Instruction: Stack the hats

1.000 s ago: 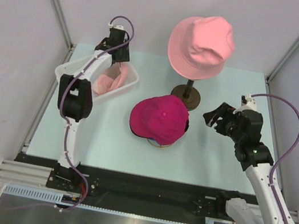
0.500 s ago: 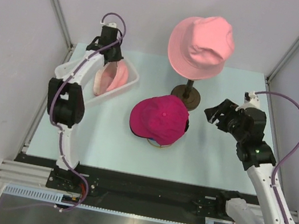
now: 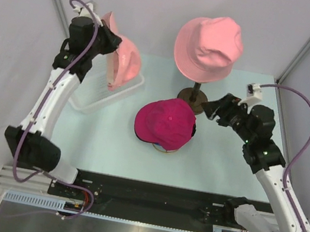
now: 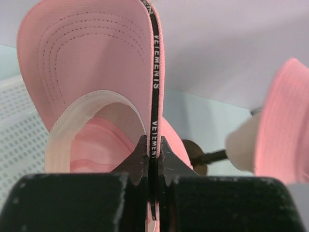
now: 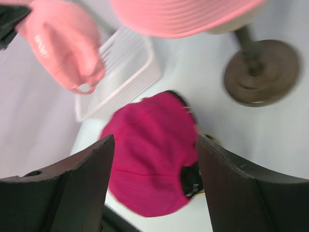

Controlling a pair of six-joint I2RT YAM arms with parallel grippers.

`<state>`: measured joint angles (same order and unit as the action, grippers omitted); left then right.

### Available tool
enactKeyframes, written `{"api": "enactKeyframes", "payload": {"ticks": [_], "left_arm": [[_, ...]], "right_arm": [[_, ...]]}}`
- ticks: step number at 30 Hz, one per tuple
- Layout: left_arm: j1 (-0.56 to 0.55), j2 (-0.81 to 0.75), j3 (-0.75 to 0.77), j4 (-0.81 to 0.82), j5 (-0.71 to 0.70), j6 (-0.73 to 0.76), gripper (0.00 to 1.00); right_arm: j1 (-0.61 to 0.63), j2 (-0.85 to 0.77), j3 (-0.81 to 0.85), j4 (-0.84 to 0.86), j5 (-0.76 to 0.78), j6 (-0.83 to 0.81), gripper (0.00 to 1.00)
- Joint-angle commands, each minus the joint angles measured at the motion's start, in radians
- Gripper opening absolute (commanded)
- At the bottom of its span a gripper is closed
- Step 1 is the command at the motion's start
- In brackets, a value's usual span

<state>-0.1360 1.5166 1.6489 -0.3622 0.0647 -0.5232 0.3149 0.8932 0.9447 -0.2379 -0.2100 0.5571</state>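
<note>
My left gripper (image 3: 107,40) is shut on the edge of a light-pink peaked cap (image 3: 122,62), which hangs in the air above the white basket (image 3: 95,98). In the left wrist view the jaws (image 4: 153,145) pinch the cap's black lettered band, and the peak (image 4: 87,67) stands upright. A magenta cap (image 3: 166,123) lies on the table's middle. My right gripper (image 3: 213,109) hovers open just right of and above it, and the magenta cap (image 5: 149,159) shows between its fingers. A salmon-pink bucket hat (image 3: 209,47) sits on a stand at the back.
The stand's round dark base (image 3: 193,98) sits just behind the magenta cap, close to my right gripper. The white slatted basket (image 5: 125,72) lies at the back left near the side wall. Grey walls close in the table on three sides.
My left gripper shut on the light-pink cap in the basket and raised it up and to the left. My right gripper moved left, toward the magenta cap.
</note>
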Motion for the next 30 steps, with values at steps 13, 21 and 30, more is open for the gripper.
{"api": "enactKeyframes", "payload": {"ticks": [13, 21, 30], "left_arm": [[-0.080, -0.561, -0.413, 0.255, 0.325, -0.279, 0.00], [-0.083, -0.645, -0.478, 0.345, 0.497, -0.288, 0.00], [-0.083, -0.631, -0.515, 0.471, 0.650, -0.316, 0.00]], "right_arm": [[0.398, 0.303, 0.186, 0.328, -0.023, -0.103, 0.75], [0.417, 0.317, 0.201, 0.452, -0.069, -0.074, 0.73], [0.446, 0.282, 0.220, 0.450, -0.184, -0.172, 0.66]]}}
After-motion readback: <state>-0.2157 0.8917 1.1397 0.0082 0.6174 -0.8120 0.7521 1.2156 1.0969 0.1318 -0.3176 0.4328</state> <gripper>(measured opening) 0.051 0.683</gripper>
